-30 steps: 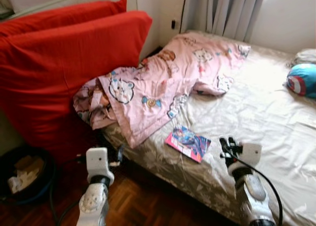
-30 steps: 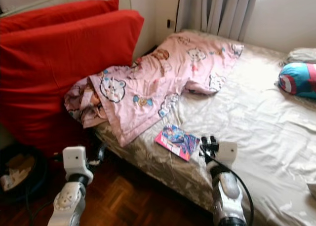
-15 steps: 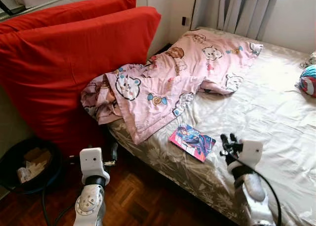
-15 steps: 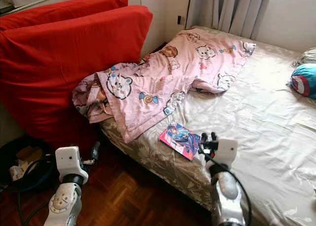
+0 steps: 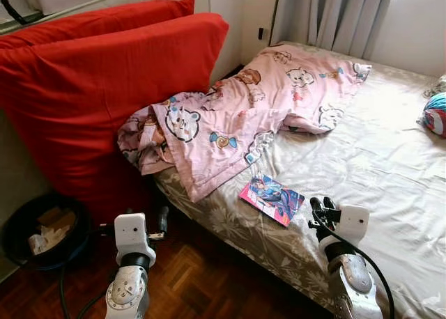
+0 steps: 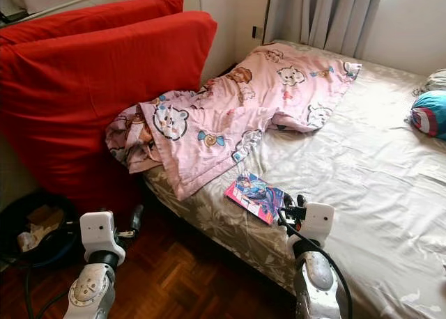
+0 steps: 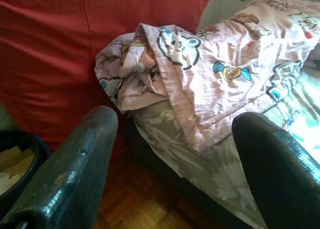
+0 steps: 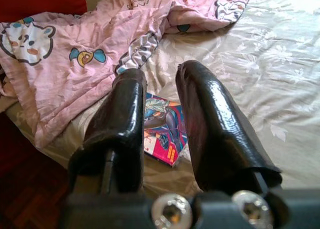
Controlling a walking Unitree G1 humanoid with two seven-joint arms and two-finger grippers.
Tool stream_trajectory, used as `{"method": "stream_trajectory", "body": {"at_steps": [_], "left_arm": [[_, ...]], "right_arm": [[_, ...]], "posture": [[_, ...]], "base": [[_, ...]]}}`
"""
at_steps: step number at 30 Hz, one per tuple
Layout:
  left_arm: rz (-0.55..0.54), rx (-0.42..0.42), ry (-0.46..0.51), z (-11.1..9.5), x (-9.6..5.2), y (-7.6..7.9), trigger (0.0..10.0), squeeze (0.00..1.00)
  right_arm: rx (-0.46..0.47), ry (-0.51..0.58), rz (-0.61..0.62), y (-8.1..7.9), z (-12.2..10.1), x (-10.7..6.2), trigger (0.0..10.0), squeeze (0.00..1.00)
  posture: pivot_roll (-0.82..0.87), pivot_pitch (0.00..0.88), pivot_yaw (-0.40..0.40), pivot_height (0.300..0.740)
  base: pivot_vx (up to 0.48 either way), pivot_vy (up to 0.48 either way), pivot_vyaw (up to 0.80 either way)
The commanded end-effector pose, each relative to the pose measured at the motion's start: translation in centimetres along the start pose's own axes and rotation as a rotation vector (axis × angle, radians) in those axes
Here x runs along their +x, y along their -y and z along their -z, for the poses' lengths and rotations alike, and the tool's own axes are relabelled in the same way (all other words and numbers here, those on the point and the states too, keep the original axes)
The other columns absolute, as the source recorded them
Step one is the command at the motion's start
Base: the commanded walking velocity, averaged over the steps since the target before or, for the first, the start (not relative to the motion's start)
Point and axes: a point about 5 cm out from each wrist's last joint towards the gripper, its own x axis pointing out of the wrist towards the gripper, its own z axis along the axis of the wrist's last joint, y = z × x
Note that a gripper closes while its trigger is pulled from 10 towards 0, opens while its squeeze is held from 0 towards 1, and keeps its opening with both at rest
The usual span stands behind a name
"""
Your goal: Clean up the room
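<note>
A bed (image 5: 390,159) with a pale flowery sheet takes up most of the room. A thin, bright book (image 5: 272,199) lies flat near the front edge of the bed, with a cartoon picture on its cover. The right gripper (image 5: 316,209) hangs well above the sheet, nearer the cameras than the book and not touching it. Its two black fingers (image 8: 127,121) are close together with only a narrow gap, and they hold nothing. In the right wrist view the book shows through that gap and under the fingers. The left gripper (image 5: 162,220) is high up, over the brown wooden floor (image 5: 188,284), just off the front corner of the bed. Its fingers (image 7: 75,159) are spread wide and hold nothing. A pink blanket (image 5: 237,117) with little bears on it lies crumpled along the left edge of the bed and spills over the front corner. Two big red cushions (image 5: 97,89) lean against the wall beside the bed, touching the blanket. A dark round bin (image 5: 38,232) with scraps of paper in it sits on the floor below the cushions. A blue and red round pillow (image 5: 435,113) rests at the far right edge of the bed. Grey curtains (image 5: 334,16) hang behind the bed's far corner.
</note>
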Motion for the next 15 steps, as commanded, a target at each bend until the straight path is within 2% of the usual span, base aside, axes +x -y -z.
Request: {"method": "stream_trajectory", "body": {"at_steps": [1, 7, 15], "left_arm": [[0.003, 0.000, -0.014, 0.20, -0.14, -0.16, 10.0, 0.00], [0.001, 0.002, -0.017, 0.26, -0.06, -0.38, 10.0, 0.00], [-0.002, 0.013, -0.026, 0.41, 0.10, -0.69, 10.0, 0.00]], "right_arm": [[-0.014, 0.001, -0.005, -0.11, -0.31, 0.15, 10.0, 0.00], [-0.008, -0.005, -0.006, -0.04, -0.04, 0.04, 10.0, 0.00], [0.005, 0.008, 0.000, -0.02, -0.09, 0.01, 10.0, 0.00]], "posture": [[-0.08, 0.056, 0.015, 0.696], [-0.09, 0.044, 0.020, 0.669], [-0.09, 0.030, 0.024, 0.669]], "base": [[0.000, 0.000, 0.00], [0.000, 0.000, 0.00], [0.000, 0.000, 0.00]]}}
